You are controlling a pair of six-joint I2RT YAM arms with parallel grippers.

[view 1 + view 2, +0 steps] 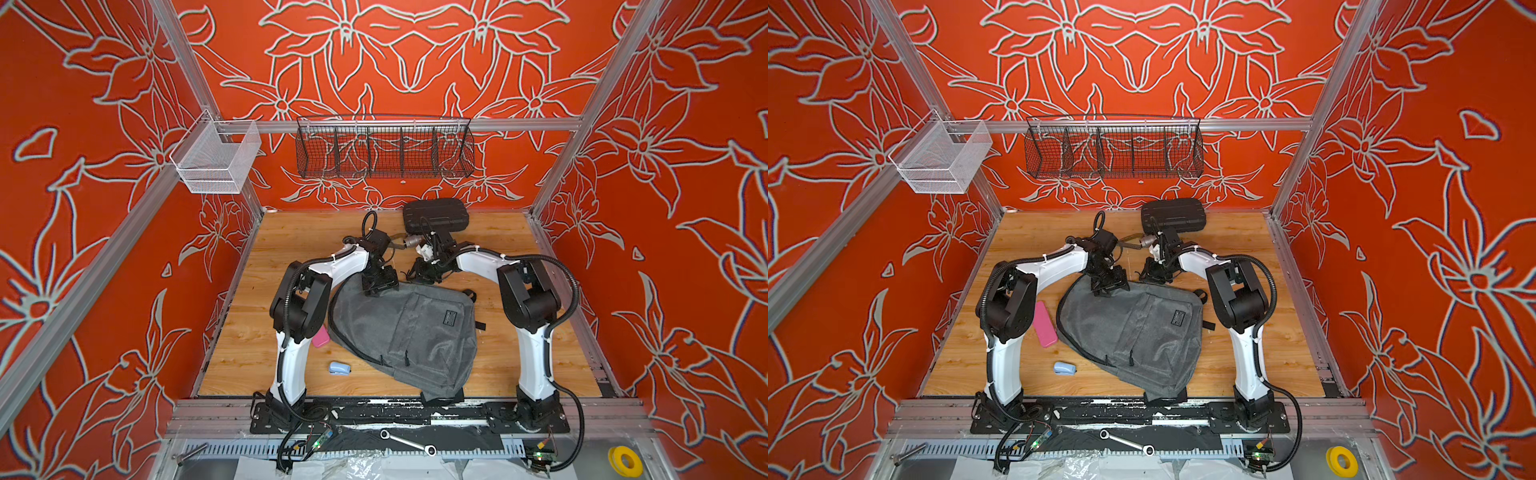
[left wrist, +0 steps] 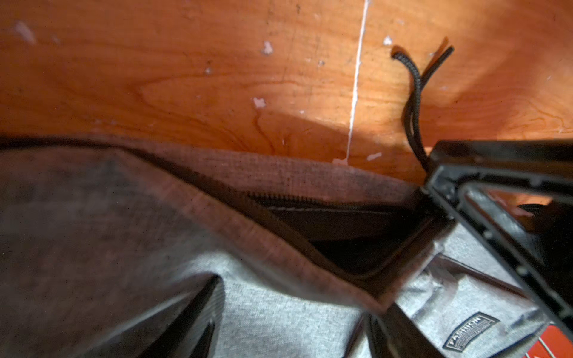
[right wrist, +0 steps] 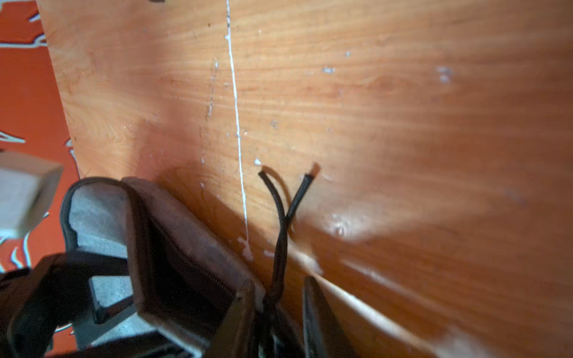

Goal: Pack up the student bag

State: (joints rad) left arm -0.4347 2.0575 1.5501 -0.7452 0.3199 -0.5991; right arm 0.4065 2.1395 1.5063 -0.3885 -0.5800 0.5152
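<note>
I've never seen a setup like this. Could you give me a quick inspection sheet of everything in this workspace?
Surface: wooden tabletop, scuffed, white flecks.
Job's things: grey student bag lies flat mid-table, zip partly open at its far end; pink case beside it, small blue item in front, black hard case at the back.
Clutter: wrench and yellow tape roll on the front ledge.
Grippers: left gripper open over the bag's opening; right gripper astride the zip cord, grip unclear.
Cables: black conduit along both arms.
Surroundings: red floral walls, black wire basket, white mesh basket.
</note>
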